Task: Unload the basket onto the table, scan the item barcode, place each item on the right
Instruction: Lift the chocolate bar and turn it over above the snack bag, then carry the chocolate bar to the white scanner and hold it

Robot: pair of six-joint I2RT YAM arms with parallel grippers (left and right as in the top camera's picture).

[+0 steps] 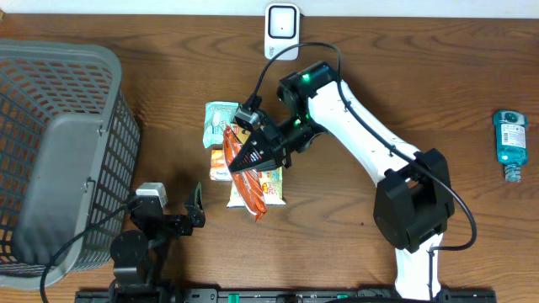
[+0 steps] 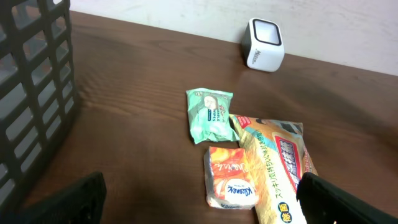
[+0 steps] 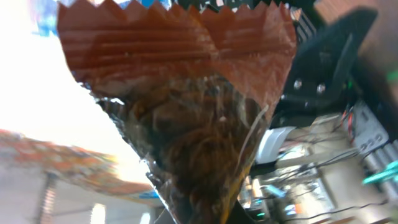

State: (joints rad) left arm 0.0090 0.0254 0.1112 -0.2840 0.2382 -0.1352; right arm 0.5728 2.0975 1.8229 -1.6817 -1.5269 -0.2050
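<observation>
In the overhead view, the right gripper (image 1: 247, 157) is pressed shut on a red-orange snack packet (image 1: 253, 200), holding it over a green packet (image 1: 221, 120) and a yellow bag (image 1: 271, 187), below the white barcode scanner (image 1: 281, 31). The left gripper (image 1: 200, 210) sits spread wide beside a grey basket (image 1: 118, 143). The left wrist view shows its dark fingers (image 2: 81, 199) apart, facing the green packet and the scanner. The right wrist view fills with the packet's serrated edge, free at the top.
</observation>
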